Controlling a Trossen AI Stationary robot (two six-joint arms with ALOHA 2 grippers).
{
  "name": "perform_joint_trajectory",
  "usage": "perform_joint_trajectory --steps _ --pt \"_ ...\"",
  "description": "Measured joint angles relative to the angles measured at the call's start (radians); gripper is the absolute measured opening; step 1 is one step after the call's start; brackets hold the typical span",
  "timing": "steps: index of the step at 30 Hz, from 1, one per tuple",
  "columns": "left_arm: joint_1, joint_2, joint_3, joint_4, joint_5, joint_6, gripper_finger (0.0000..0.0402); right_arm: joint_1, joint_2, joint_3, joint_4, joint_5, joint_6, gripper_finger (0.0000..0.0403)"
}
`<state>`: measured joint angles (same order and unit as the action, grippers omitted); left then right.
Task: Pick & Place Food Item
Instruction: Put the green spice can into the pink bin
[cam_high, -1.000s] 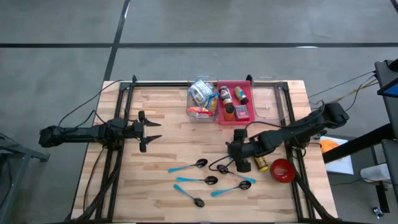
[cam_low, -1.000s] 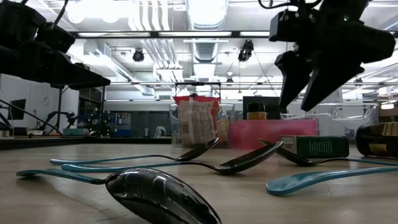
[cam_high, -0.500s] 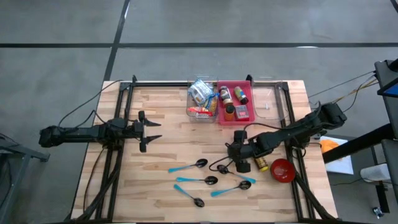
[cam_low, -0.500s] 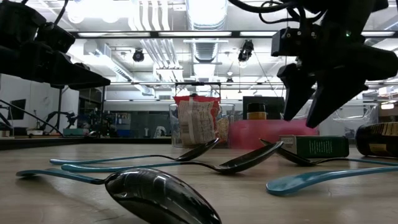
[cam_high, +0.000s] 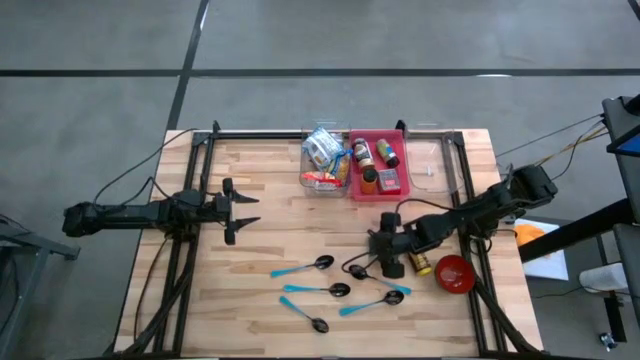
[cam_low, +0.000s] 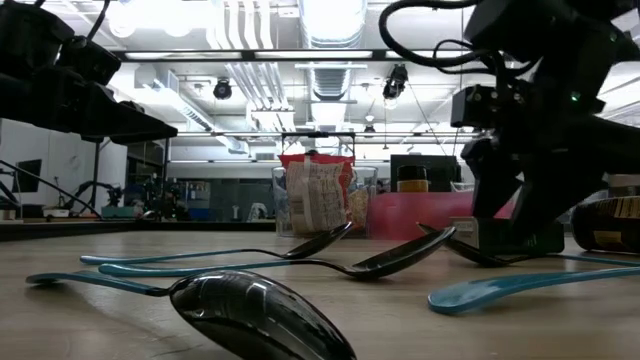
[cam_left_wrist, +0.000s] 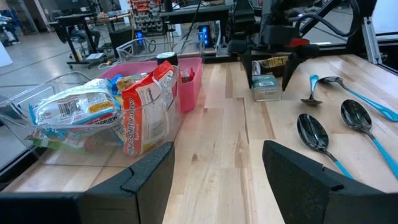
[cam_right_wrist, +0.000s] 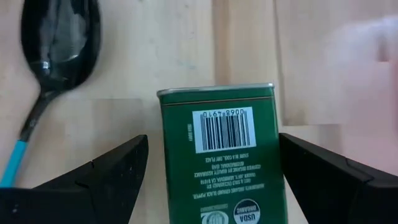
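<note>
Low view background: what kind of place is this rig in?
Probably a robotics lab or workshop. Beyond the wooden table the low view shows exposed ceiling ducts and strip lights, and the left wrist view shows workbenches and equipment racks on a bare concrete floor.

Bright ceiling strip lights (cam_low: 330, 20) glare overhead, while the nearest spoon (cam_low: 260, 315) looms blurred and dark.

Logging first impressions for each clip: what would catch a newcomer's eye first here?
The right gripper, jaws open, is lowered over a green tin lying flat on the table's right side, one jaw either side of it. Close by lie several blue-handled spoons, and a red bin of bottles sits at the far edge.
</note>
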<state>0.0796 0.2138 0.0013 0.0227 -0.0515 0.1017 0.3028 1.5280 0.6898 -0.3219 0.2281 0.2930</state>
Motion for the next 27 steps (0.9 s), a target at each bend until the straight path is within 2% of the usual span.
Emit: perform_joint_trajectory --steps 7,16,27 --pt "0.000 0.000 0.000 0.000 0.000 0.000 0.0244 -0.002 0.000 -0.067 0.116 -0.021 0.049 0.0350" --pt "0.000 0.000 0.000 0.000 0.000 0.003 0.0244 -0.002 0.000 -0.070 0.131 -0.021 0.056 0.0346" --pt "0.000 0.000 0.000 0.000 0.000 0.003 0.0244 -0.002 -0.002 -0.070 0.129 -0.019 0.071 0.0249"
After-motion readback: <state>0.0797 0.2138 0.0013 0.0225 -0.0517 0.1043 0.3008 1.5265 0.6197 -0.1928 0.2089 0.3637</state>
